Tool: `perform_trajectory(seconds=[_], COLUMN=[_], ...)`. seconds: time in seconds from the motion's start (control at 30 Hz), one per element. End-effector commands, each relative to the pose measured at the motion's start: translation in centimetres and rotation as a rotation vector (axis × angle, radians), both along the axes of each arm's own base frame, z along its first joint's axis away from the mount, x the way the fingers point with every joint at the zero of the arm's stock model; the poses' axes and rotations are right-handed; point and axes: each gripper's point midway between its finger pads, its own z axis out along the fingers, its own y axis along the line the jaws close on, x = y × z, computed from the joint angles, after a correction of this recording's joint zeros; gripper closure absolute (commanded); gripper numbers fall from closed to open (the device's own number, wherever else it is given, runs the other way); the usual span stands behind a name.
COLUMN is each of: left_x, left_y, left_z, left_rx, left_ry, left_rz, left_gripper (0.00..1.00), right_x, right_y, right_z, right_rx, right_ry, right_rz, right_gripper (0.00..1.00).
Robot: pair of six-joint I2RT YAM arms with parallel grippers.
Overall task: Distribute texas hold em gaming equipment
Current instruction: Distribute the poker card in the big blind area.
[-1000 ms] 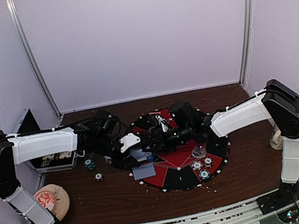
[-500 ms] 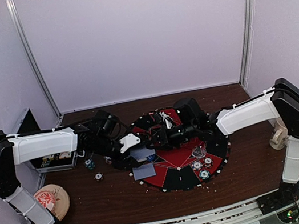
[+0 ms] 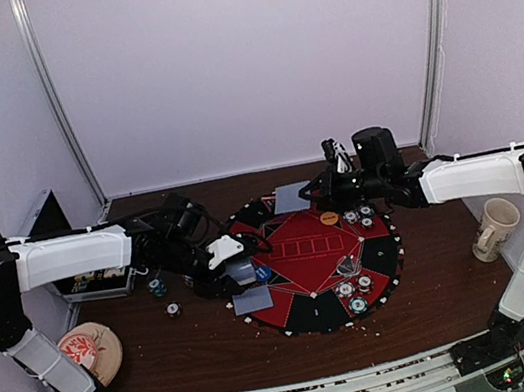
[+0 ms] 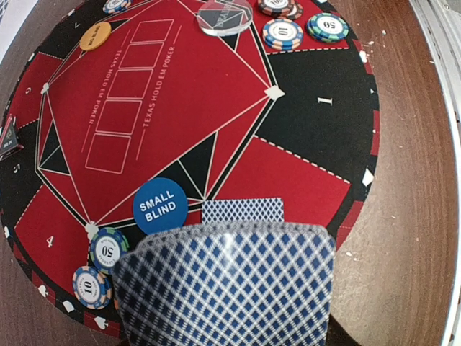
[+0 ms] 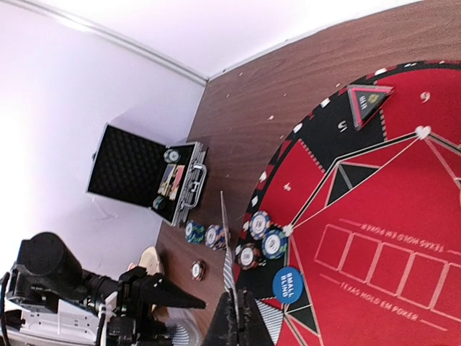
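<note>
My left hand (image 3: 228,266) clamps the deck (image 4: 230,288) at the mat's (image 3: 311,271) left edge. My right hand (image 5: 238,317), fingers together, pinches one card (image 5: 226,238) (edge-on). Chips (image 3: 356,288) mark some seats, so I judge most dealing undone.

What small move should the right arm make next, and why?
Probably lower the card, pinched edge-on in the right gripper, onto the mat beside the far-right chips, then open. The gripper hangs raised near that seat, which shows chips but no card that I can see. The left gripper holds the deck.
</note>
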Motion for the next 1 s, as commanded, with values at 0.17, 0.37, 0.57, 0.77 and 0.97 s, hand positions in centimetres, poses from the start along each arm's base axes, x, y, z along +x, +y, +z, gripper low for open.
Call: perform_trajectory(seconds=[0.17, 0.37, 0.57, 0.77, 0.97], left_x=[-0.4, -0.5, -0.4, -0.3, -0.3], left_y=[-0.3, -0.3, -0.2, -0.3, -0.4], left_z=[1.5, 1.6, 1.6, 1.7, 1.4], left_rx=[-0.042, -0.043, -0.042, -0.044, -0.04], left_ry=[-0.027, -0.029, -0.033, -0.033, -0.026], left_rz=[-0.022, -0.022, -0.02, -0.022, -0.023], left_gripper=[0.48, 0.48, 0.48, 0.48, 0.48], right_x=[7.6, 12.6, 16.1, 18.1, 19.2], right_y=[-6.6, -8.0, -9.5, -11.4, -11.9], right_z=[-2.1, -5.0, -8.4, -11.1, -14.1], right_rx=[-0.078, -0.125, -0.148, -0.172, -0.191], right_ry=[0.018, 0.067, 0.133, 0.191, 0.261], right_rz=[-0.237, -0.278, -0.295, -0.312, -0.264], right_gripper=[1.0, 1.0, 1.0, 1.0, 1.0])
